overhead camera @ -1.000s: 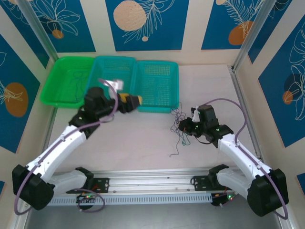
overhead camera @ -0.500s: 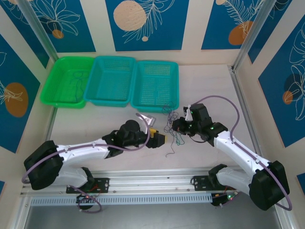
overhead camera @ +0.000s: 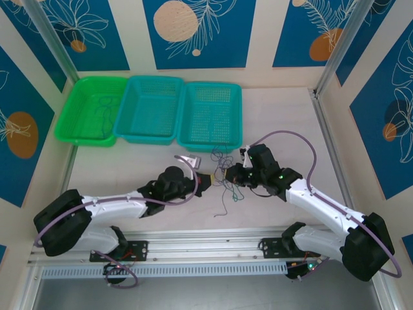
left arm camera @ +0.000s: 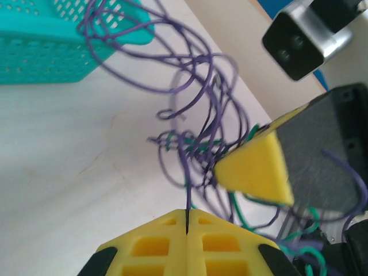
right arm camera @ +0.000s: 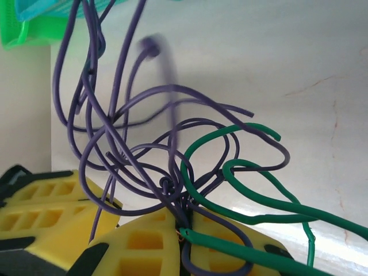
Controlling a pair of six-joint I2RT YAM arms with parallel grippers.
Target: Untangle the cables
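As I watch over the pale bench (overhead camera: 277, 116), the left pincer (left arm camera: 188, 215) is pinched shut on one thin purple strand of the cables (left arm camera: 195, 115), a kinked, glossy purple-and-green clump; the right pincer (right arm camera: 181, 221) clamps its knot, near the teal mesh basket (left arm camera: 52, 52).

Both arms reach low toward the middle of the frame, their tips nearly meeting. The left hand (overhead camera: 210, 181) has its fingers pressed together on the cables (right arm camera: 169, 185). The right hand (overhead camera: 230, 175) pinches them too.
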